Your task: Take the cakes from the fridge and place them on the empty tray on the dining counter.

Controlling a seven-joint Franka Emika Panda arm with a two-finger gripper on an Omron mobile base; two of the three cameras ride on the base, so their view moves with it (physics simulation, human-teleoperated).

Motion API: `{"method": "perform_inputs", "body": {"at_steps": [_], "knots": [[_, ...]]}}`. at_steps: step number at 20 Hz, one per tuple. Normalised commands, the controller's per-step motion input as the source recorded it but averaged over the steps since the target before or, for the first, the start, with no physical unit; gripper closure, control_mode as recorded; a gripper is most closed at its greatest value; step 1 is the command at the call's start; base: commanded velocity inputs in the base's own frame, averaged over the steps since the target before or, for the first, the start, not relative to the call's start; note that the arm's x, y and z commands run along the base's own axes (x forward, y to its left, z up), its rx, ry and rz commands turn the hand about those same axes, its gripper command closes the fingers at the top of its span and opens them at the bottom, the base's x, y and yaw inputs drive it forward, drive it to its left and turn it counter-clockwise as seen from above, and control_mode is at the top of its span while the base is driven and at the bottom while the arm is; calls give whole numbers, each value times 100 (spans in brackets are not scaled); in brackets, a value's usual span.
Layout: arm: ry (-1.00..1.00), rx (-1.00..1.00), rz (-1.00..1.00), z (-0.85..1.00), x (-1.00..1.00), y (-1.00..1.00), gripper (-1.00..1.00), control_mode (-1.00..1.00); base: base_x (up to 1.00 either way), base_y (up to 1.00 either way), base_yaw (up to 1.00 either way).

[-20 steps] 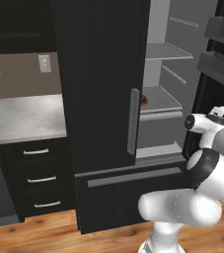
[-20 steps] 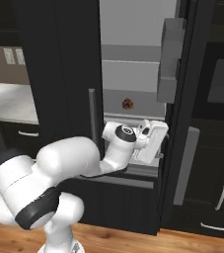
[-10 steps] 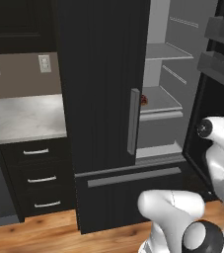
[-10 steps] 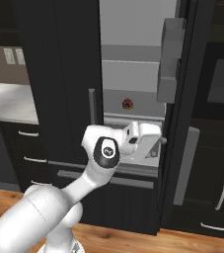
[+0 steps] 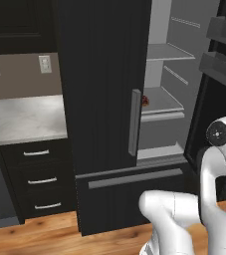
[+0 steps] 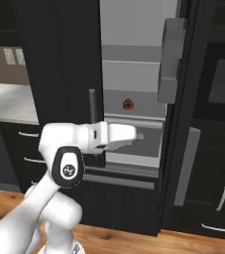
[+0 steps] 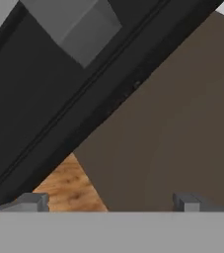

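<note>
Moved: arm is swinging since a second ago, hand now pulled back from the shelf it was near.
Cake (image 6: 128,104): sitting on a fridge (image 5: 104,99) shelf, above and beyond the claw, apart from it.
Fridge: right door standing open, left door shut.
Claw (image 7: 113,200): jaws standing wide, gripping nothing, fingertips (image 7: 32,201) far apart, pointing at dark panels and wood floor (image 7: 69,185).

Glossy white rounded arm (image 6: 59,208), dark round joint caps
</note>
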Motion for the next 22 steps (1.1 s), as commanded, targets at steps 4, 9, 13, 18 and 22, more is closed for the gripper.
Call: {"method": "perform_inputs", "body": {"at_steps": [4,9,13,18,22], "knots": [[-28,12,-3,29,-29,100,-100,-100,0,0,0],[-6,14,0,14,-27,97,-100,-100,0,0,0],[5,11,10,9,-16,91,-100,-100,0,0,0],[8,19,27,0,-4,77,-100,-100,0,0,0],[0,32,26,0,0,57,-100,-100,0,0,0]]}}
